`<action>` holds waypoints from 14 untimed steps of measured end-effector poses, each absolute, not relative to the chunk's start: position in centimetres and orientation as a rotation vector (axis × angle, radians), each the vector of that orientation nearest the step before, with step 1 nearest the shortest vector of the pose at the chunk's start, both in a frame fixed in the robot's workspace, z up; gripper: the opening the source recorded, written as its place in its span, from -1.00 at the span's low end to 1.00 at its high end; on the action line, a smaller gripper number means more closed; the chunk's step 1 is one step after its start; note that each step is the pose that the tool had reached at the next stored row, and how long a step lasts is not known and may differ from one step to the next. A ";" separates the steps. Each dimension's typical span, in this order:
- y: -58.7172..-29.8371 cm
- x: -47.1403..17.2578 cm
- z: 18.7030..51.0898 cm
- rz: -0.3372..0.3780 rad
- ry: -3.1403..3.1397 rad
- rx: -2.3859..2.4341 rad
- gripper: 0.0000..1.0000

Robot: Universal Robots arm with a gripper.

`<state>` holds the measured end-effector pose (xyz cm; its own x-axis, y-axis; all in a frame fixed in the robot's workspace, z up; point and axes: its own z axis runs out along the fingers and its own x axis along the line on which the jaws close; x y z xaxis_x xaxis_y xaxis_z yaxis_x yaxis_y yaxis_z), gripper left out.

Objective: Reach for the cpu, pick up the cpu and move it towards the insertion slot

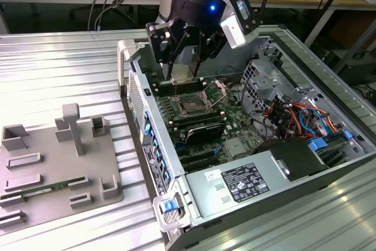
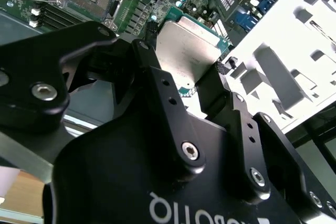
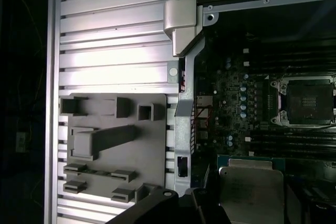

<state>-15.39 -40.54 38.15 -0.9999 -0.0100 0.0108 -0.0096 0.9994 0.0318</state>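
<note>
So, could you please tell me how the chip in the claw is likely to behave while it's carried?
The chip looks like a flat, rigid plate, so it probably won't flex. Its smooth metal top seems slippery, and the claw pinches only its edges, so it might slide or tilt if jolted. Being thin, it is likely light but fragile.

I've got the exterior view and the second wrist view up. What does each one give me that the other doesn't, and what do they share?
Exterior view alone: the silver power supply box inside the open computer case.

Second wrist view alone: the pincer's black fingers pressed against the edges of the chip.

Shared: the grey plastic tray, and the pincer holding the flat silvery square cpu with a thin green rim, above the green motherboard, apart from the dark square insertion slot with a shiny metal frame.
</note>
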 end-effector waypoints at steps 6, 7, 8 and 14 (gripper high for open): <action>-40.2 -15.0 38.1 -0.050 -3.130 0.015 0.09; -40.2 -14.9 38.2 -0.050 -3.130 0.015 0.09; -40.2 -14.9 38.2 -0.050 -3.130 0.015 0.09; -40.0 -14.4 38.2 -0.050 -3.130 0.015 0.09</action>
<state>-14.42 -39.97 38.15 -0.9999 -0.0100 0.0109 -0.0097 0.9994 0.0317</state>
